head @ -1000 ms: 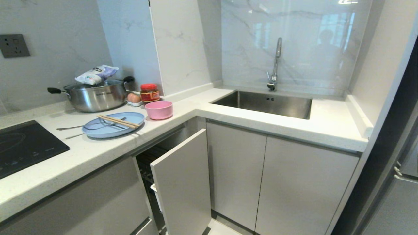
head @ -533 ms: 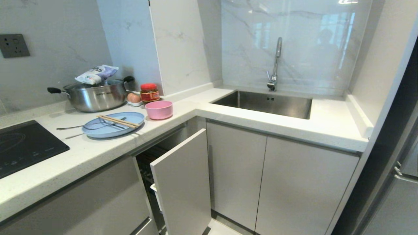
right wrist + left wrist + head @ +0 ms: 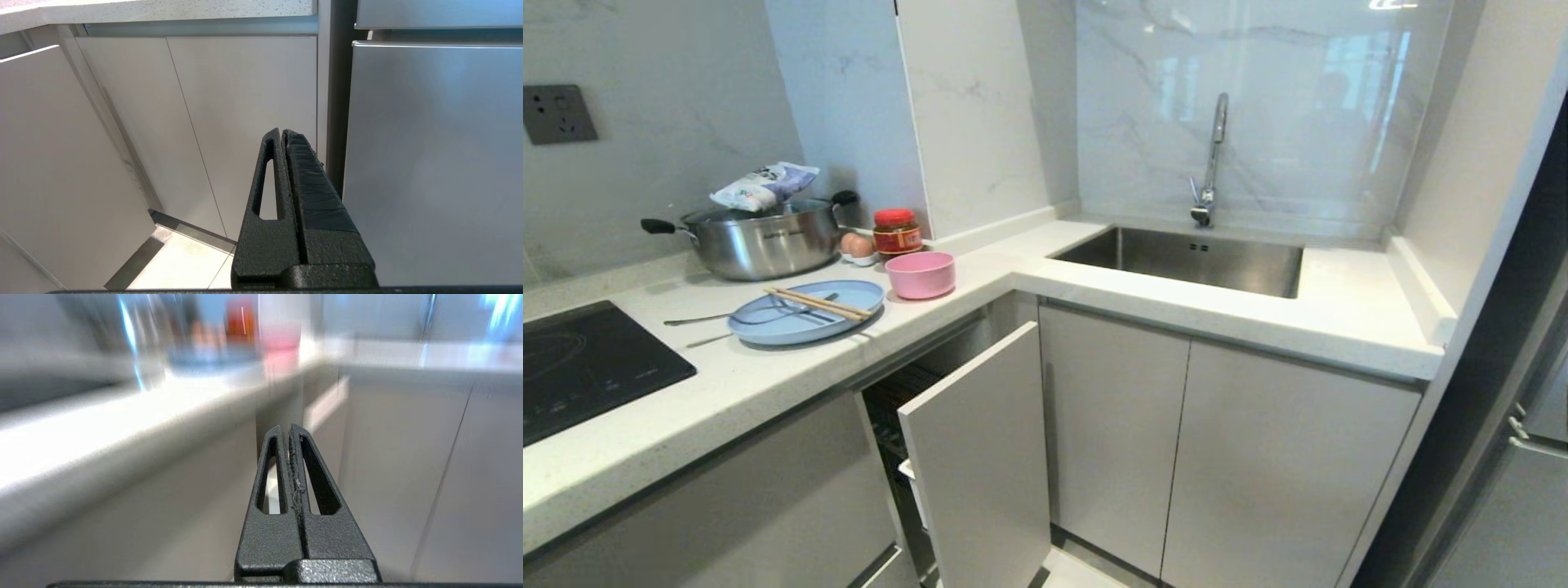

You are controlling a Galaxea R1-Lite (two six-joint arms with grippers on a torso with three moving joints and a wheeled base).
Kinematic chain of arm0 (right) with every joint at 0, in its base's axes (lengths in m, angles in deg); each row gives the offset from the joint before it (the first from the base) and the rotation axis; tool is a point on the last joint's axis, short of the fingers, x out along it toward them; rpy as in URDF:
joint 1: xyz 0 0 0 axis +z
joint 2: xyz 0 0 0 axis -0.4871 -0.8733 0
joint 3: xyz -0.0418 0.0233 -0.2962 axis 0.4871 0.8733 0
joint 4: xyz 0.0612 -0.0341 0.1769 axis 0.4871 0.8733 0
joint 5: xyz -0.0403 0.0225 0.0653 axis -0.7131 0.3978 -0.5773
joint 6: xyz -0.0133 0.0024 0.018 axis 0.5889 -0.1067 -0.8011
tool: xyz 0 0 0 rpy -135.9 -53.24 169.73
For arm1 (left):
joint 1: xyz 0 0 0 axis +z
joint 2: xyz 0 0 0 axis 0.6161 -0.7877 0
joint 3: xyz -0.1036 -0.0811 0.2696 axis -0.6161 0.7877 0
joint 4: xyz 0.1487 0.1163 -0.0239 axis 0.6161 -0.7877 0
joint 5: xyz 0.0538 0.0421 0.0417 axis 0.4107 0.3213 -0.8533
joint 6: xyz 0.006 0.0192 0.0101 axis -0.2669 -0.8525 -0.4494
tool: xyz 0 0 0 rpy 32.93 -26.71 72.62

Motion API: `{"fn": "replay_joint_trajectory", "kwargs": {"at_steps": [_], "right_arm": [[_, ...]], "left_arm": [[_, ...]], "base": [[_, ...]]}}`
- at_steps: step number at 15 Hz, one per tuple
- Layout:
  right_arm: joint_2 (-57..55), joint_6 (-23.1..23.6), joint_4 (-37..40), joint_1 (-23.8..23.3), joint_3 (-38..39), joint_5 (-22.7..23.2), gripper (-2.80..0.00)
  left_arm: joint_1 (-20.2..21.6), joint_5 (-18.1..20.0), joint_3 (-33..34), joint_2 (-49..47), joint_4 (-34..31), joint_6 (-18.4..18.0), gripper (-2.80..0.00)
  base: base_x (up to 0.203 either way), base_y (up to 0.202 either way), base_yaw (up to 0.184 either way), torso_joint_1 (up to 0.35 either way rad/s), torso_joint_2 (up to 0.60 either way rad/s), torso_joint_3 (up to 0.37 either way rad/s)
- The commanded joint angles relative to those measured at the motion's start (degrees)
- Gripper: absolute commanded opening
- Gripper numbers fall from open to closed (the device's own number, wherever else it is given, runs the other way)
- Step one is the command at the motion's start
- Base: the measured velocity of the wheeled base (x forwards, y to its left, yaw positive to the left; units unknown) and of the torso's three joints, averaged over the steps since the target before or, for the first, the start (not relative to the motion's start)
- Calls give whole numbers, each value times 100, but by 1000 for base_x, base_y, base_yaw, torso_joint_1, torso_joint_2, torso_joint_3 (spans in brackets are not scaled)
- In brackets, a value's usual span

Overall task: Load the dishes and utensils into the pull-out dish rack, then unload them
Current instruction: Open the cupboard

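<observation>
My left gripper (image 3: 289,428) has its fingers pressed flat together, nothing between them, and it sits low in front of the cabinets, below the worktop edge. Its camera is smeared with motion, so I read the arm as rising. The right gripper (image 3: 282,132) is also pinched closed on nothing, parked low before the cabinet doors to the right, near a tall steel appliance front (image 3: 433,155).

Neither arm shows in the head view. There the pull-out dish rack (image 3: 903,408) sits under the worktop, its narrow white front panel (image 3: 976,457) drawn partly out; behind it I can make out only dark wire and a sliver of white plastic. On the worktop (image 3: 727,392) above and to the left lies the blue plate (image 3: 805,314), with the chopsticks (image 3: 818,304) resting across it and the fork (image 3: 747,314) lying partly on it, handle trailing off to the left. The pink bowl (image 3: 920,274) stands just right of the plate, apart from it. Farther back are the pot (image 3: 760,237), a red-lidded jar (image 3: 897,232) and some eggs (image 3: 856,245); the sink (image 3: 1184,260) is well off to the right.

Nothing is loaded yet. I judge the rack needs pulling out further first. To do it well I would spread the left fingers before reaching the panel's top edge, grip it squarely, and draw straight along the runners, not sideways, so the basket does not bind.
</observation>
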Motion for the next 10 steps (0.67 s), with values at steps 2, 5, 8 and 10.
{"fn": "replay_joint_trajectory", "kwargs": {"at_steps": [2, 5, 8, 10], "right_arm": [[24, -3, -2, 0, 0, -1, -280], [24, -3, -2, 0, 0, -1, -280], [24, -3, -2, 0, 0, -1, -280], [24, -3, -2, 0, 0, -1, -280]], "left_arm": [[-1, 6, -2013, -342, -666, -5, -280], [0, 5, -3792, -1339, -1074, -6, -280], [-7, 19, -5277, -2610, -1190, -6, -280], [-21, 14, -6188, -3508, -1227, -6, -280]], "base": [[0, 0, 0, 0, 0, 0], [0, 0, 0, 0, 0, 0], [0, 0, 0, 0, 0, 0], [0, 0, 0, 0, 0, 0]]}}
